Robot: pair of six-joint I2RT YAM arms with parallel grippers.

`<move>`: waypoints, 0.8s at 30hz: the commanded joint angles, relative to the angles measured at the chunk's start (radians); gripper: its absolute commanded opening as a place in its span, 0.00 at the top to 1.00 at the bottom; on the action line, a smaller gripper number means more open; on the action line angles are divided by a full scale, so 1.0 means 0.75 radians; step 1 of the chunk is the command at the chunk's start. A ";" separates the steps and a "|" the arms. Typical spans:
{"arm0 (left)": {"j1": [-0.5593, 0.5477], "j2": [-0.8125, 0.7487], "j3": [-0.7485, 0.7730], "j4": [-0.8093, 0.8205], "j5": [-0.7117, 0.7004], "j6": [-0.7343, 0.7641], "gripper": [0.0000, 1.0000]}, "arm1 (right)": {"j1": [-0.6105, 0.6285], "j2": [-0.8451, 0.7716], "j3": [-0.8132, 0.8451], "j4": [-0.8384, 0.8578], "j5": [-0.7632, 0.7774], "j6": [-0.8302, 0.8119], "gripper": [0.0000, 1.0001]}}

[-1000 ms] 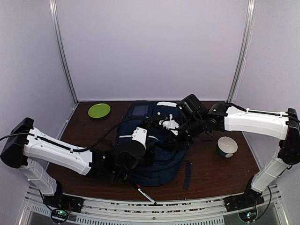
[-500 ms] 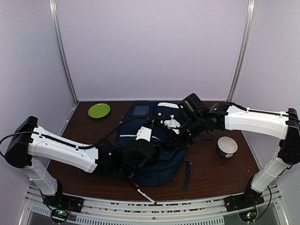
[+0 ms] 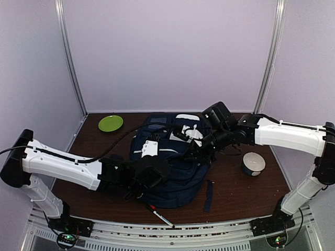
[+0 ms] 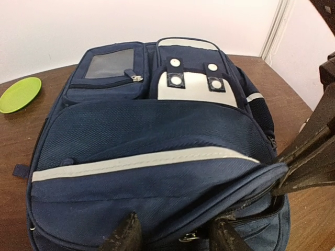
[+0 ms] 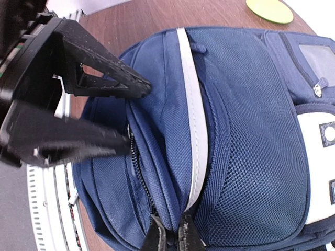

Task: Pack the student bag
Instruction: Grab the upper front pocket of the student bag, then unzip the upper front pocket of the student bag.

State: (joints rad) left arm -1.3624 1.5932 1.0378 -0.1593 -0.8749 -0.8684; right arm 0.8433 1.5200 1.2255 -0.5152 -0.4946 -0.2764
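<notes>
The student bag (image 3: 172,162) lies flat in the middle of the brown wood-grain table (image 3: 89,151), a broad, soft, rounded mass of navy woven fabric. A pale reflective stripe (image 4: 141,159) curves across its front flap, and a second short one marks its right side. At the far end sit a white patch (image 4: 191,89) with four round snaps and a flat window pocket (image 4: 107,64) closed by a small metal zip pull. Along the flap's side the cloth changes to a coarse open mesh panel (image 5: 261,172), and a dark toothed zip (image 5: 137,167) runs around the edge. The right gripper (image 5: 170,236) has its slim black fingers pressed together on the flap's rim where the stripe ends, lifting that edge into a peak. The left gripper (image 4: 177,236) stands with its matte black, angular fingers parted, their tips against the near edge of the bag with fabric between them. A dark strap trails off the bag towards the near right. Farther out, a flat round green plate (image 3: 110,123) lies at the far left, a white bowl (image 3: 254,163) with a dark band stands to the right, and a slim pen (image 3: 161,215) lies near the front edge.
</notes>
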 commanded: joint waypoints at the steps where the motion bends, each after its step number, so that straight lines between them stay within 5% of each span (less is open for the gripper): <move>1: 0.033 -0.043 -0.122 -0.430 -0.123 -0.176 0.55 | -0.070 -0.127 0.027 0.151 -0.009 0.019 1.00; 12: 0.151 -0.154 -0.186 -0.593 -0.236 -0.224 0.56 | -0.081 -0.117 -0.028 0.159 0.010 -0.001 1.00; 21: 0.121 -0.427 -0.379 0.257 0.251 0.351 0.52 | -0.081 -0.098 -0.015 0.149 0.005 0.001 1.00; 24: 0.119 -0.331 -0.270 0.214 0.357 0.338 0.51 | -0.079 -0.100 -0.018 0.149 0.011 -0.005 1.00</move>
State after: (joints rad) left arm -1.2652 1.2926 0.7692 -0.1715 -0.7872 -0.7097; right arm 0.7956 1.4857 1.2007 -0.4965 -0.5011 -0.2695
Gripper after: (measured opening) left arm 0.484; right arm 0.052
